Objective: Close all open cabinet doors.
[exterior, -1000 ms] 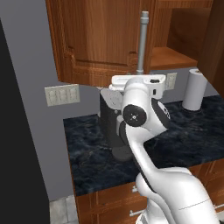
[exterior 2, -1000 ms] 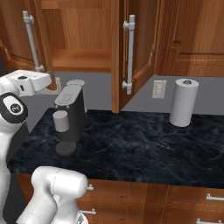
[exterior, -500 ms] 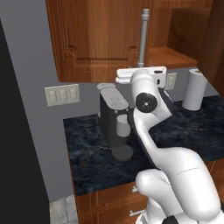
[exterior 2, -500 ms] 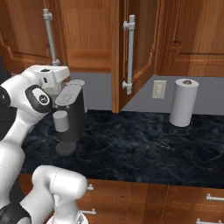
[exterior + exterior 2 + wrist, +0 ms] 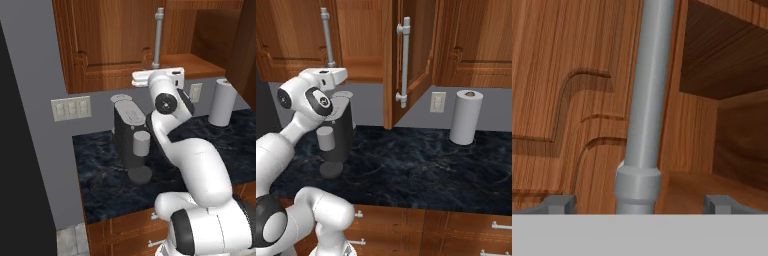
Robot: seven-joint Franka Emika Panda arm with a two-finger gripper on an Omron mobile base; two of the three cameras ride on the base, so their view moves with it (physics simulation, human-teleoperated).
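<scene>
Two cabinet doors (image 5: 406,60) ajar | gripper (image 5: 640,202) wide, straddling left door's handle (image 5: 644,100) at its lower end, not gripping | coffee machine (image 5: 338,132) below

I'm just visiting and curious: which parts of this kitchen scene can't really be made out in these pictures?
- Gripper: in the left base view, behind the white hand.
- Tall reddish-brown cabinet door: top cut off in all three views.
- Long silver bar handle: upper end past the hand view's edge.
- Dark coffee machine: partly behind the arm in the right base view.

Three cabinet doors (image 5: 298,37), one coffee machine (image 5: 338,132), one paper-towel roll (image 5: 465,117).
</scene>
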